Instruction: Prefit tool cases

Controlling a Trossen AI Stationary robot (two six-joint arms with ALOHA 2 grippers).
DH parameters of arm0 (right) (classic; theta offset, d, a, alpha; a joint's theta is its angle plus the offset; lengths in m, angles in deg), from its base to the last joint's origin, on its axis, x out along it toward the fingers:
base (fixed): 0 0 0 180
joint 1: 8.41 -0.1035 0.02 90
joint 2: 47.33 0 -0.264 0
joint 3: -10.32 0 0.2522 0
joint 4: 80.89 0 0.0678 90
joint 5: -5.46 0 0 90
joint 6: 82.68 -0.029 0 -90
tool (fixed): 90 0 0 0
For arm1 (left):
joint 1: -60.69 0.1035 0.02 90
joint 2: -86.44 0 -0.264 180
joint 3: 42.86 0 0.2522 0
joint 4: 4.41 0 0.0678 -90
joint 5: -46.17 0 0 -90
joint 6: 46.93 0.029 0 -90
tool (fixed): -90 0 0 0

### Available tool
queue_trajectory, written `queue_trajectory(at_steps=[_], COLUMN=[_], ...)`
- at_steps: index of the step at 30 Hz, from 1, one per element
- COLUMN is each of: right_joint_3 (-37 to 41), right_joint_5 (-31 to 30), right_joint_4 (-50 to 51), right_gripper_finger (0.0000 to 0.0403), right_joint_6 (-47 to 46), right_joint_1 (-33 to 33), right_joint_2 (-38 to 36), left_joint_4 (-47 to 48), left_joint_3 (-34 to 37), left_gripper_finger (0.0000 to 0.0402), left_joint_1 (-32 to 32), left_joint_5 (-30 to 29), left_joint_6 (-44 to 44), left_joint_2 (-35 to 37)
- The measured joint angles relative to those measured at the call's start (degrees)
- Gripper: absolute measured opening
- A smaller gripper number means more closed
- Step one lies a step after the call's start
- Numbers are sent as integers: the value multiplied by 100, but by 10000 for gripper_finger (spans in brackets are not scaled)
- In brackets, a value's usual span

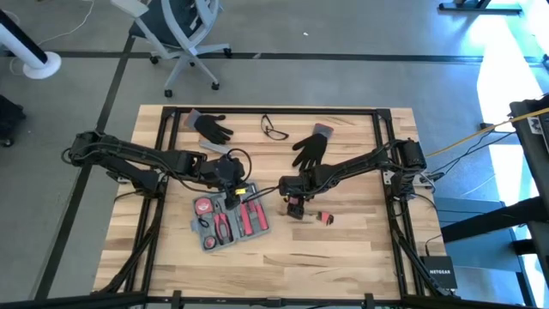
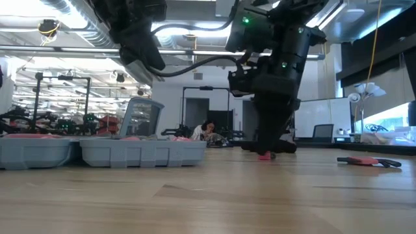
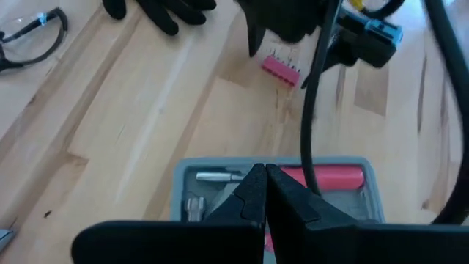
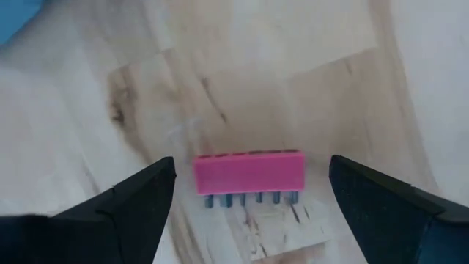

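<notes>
The blue-grey tool case (image 1: pixel 232 221) lies open on the table with red-handled tools in its recesses; it also shows in the low view (image 2: pixel 104 153) and the left wrist view (image 3: pixel 220 172). My left gripper (image 1: pixel 232 197) hangs shut above the case's far edge (image 3: pixel 264 183), holding nothing. My right gripper (image 1: pixel 294 206) points down, open, just right of the case. Between its fingers (image 4: pixel 249 192), apart from both, a pink bit holder (image 4: pixel 249 172) lies flat on the wood (image 3: pixel 281 70).
A small red-and-black tool (image 1: pixel 327 218) (image 2: pixel 367 160) lies right of my right gripper. Two black gloves (image 1: pixel 213 127) (image 1: pixel 311 148) and safety glasses (image 1: pixel 274 129) lie at the far side. Bare wood (image 1: pixel 343 257) shows near the front edge.
</notes>
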Motion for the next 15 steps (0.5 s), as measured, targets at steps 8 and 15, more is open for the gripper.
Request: queue_trajectory(at_steps=[8,15], right_joint_3=[0,0], right_joint_5=[-5,124], right_joint_4=[64,-111], right_gripper_finger=[351,351], right_joint_6=[147,767], right_joint_1=[-2,-4], right_joint_2=[-2,-2], left_joint_4=[136,135], left_joint_3=[0,0], left_gripper_finger=[0,0], left_joint_1=[-17,-26], left_joint_5=[-1,-2], left_joint_6=[-31,-70], left_joint_2=[0,0])
